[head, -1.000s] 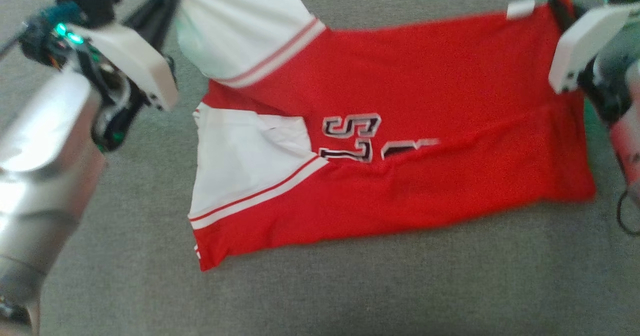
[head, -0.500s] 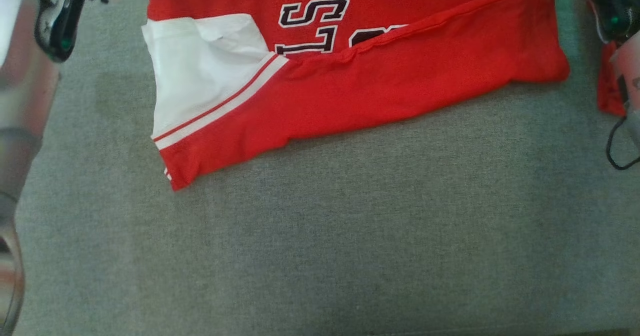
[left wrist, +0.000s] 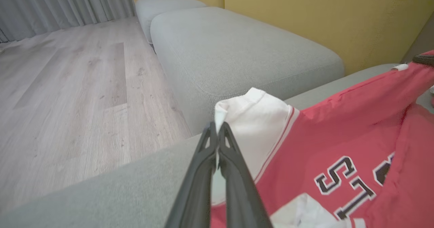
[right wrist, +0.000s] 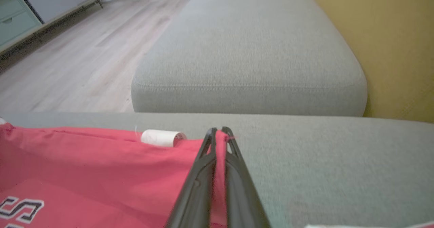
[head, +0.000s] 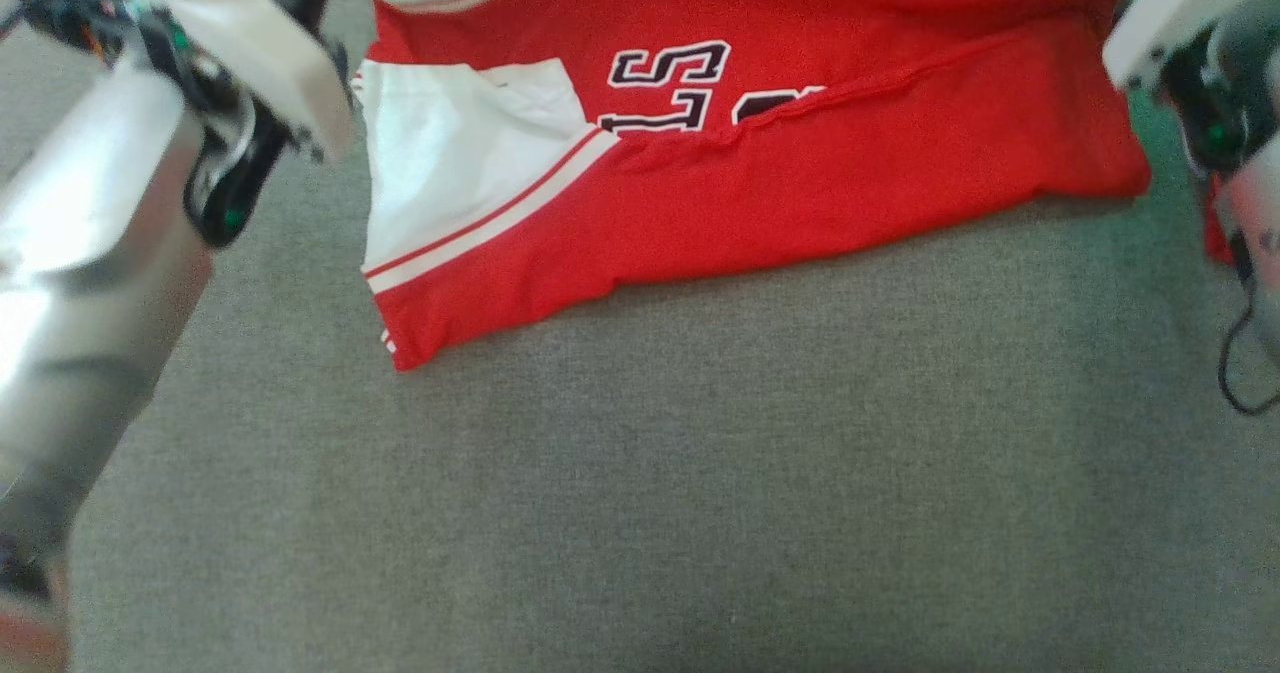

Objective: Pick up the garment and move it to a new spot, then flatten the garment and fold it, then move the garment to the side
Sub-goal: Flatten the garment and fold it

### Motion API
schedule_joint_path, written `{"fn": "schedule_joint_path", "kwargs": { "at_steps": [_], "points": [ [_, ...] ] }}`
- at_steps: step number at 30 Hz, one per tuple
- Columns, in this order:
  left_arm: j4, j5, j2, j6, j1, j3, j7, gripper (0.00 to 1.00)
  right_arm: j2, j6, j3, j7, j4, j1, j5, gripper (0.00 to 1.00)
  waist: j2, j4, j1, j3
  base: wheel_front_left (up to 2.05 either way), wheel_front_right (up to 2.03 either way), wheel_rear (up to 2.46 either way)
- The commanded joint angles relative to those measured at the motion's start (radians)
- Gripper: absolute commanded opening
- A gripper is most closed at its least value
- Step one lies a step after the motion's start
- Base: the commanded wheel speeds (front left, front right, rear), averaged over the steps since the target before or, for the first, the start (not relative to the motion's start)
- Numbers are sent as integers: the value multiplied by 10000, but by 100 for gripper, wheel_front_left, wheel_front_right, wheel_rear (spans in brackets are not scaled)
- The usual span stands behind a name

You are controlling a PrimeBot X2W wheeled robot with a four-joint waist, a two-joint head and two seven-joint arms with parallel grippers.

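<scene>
Head camera's shifted since a second ago, so the jersey (head: 800, 173) rides higher in frame. I've got the left gripper (left wrist: 217, 133) clamped on its white sleeve (left wrist: 257, 119) and the right gripper (right wrist: 219, 133) clamped on its red hem corner (right wrist: 219, 153). Long axis strung between them, near edge resting on the grey cushion (head: 640, 513).

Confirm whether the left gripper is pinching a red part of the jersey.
No, the left gripper is shut on the edge of the white sleeve of the jersey.
</scene>
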Motion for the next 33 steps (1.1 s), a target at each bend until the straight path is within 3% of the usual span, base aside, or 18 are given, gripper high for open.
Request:
{"fn": "schedule_joint_path", "kwargs": {
  "at_steps": [1, 8, 16, 25, 32, 33],
  "points": [
    [-627, -355, 910, 21, -156, 85, 177, 0, -236, -7, 255, 175, -374, 285, 240, 0, 0, 107, 0, -271, 0, 0, 0],
    [-2660, -1611, 2473, 19, 818, -911, 1109, 0, -1085, -7, 1251, 1030, -861, 1277, 1092, 0, 0, 264, 0, -850, 0, 0, 0],
    [-4616, -3043, 3714, 18, 1699, -2057, 2752, 0, -1941, -7, 2465, 2164, -1445, 1975, 1784, 0, 0, 293, 0, -1240, 0, 0, 0],
    [-5656, -4223, 4401, 18, 1934, -2667, 4177, 0, -2439, -7, 3477, 3127, -1843, 2151, 2281, 0, 0, 197, 0, -1431, 0, 0, 0],
    [-5810, -4334, 4333, 18, 2032, -2944, 4414, 0, -2665, -7, 4045, 3833, -2106, 2250, 2895, 0, 0, 72, 0, -1441, 0, 0, 0],
    [-5785, -4314, 4299, 18, 2054, -2975, 4412, 0, -2676, -7, 4055, 3958, -2067, 2258, 3012, 21, 0, 47, 0, -1441, 0, 0, 0]
  ]
}}
